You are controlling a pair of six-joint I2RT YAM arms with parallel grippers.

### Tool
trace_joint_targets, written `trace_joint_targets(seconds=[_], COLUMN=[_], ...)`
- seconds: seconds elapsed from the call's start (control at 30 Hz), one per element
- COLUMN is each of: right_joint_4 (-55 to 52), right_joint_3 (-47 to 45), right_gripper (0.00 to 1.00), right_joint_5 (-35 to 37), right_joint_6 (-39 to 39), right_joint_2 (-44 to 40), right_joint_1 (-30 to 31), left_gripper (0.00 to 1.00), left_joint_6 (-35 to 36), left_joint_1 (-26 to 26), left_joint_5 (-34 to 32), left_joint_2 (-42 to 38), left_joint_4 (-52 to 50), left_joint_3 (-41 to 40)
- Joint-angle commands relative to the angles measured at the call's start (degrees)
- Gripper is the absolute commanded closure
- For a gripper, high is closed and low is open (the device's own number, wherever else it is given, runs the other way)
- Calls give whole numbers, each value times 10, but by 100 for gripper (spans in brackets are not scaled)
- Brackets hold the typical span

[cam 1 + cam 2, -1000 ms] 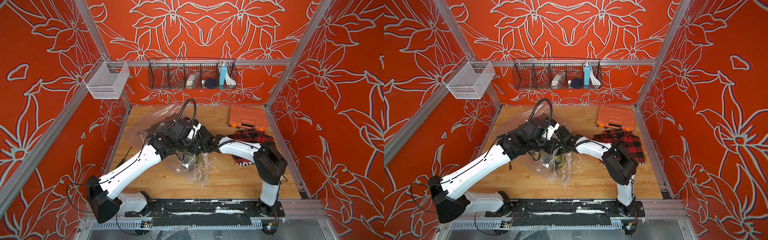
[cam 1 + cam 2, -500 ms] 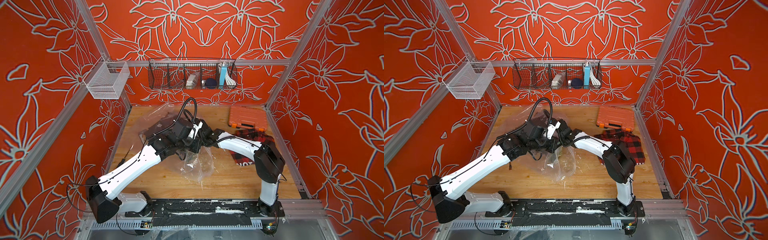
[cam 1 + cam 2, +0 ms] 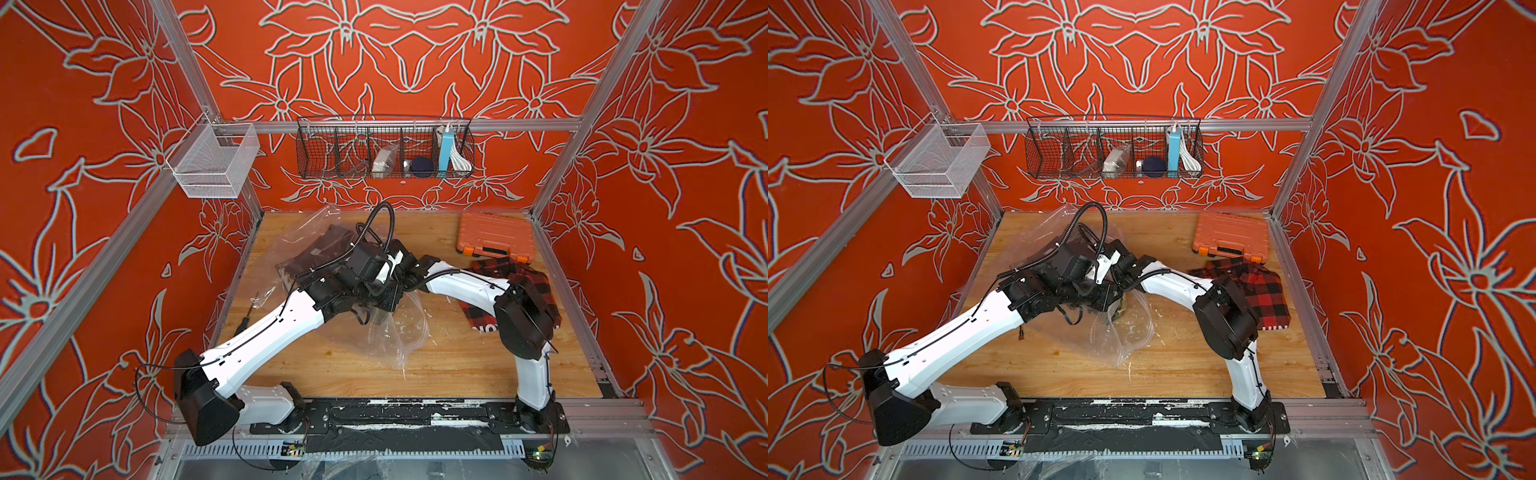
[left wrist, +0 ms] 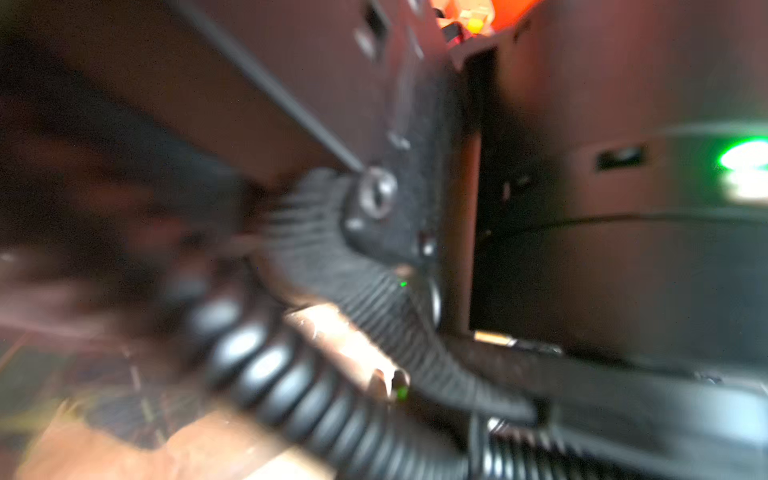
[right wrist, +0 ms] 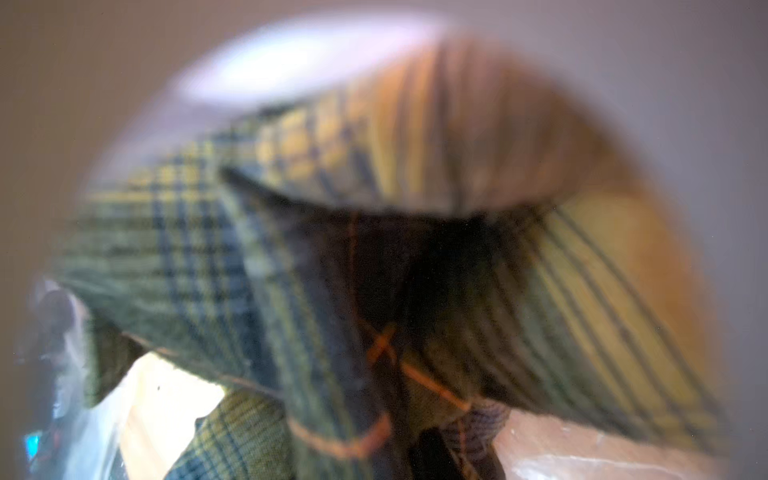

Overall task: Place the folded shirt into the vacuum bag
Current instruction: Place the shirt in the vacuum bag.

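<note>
The right wrist has drawn farther from its base, and the vacuum bag [image 3: 399,336] hangs wider above the middle of the table [image 3: 332,374]; left gripper [image 3: 384,301] clamped shut at its film, right gripper [image 3: 1120,291] unreadable behind the green plaid shirt [image 5: 291,270], seemingly mid-insertion and needing a deeper push.

Vacuum bag [image 3: 1125,336] central on table [image 3: 1183,374], case [image 3: 1231,237] back right, shirt [image 3: 1264,286] just before it (partly under right arm [image 3: 1225,320])

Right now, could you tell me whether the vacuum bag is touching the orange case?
Apart. Both top views show a strip of bare wooden table between the clear vacuum bag and the orange case at the back.
</note>
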Motion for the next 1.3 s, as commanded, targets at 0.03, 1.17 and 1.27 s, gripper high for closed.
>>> trace_joint_targets(seconds=[0.03, 1.17, 1.27], right_joint_4=[-43, 112, 170], right_joint_3=[97, -338, -384], right_gripper=[86, 16, 13], right_joint_5=[15, -39, -45], right_joint_6=[-47, 402, 466], right_joint_2=[69, -225, -222], right_joint_1=[19, -129, -126], left_gripper=[100, 100, 100], left_joint_6=[-1, -6, -4], left_joint_1=[-31, -21, -21], left_joint_5=[111, 69, 74], left_joint_2=[2, -19, -6], left_joint_4=[52, 56, 59], left_joint_3=[13, -24, -15])
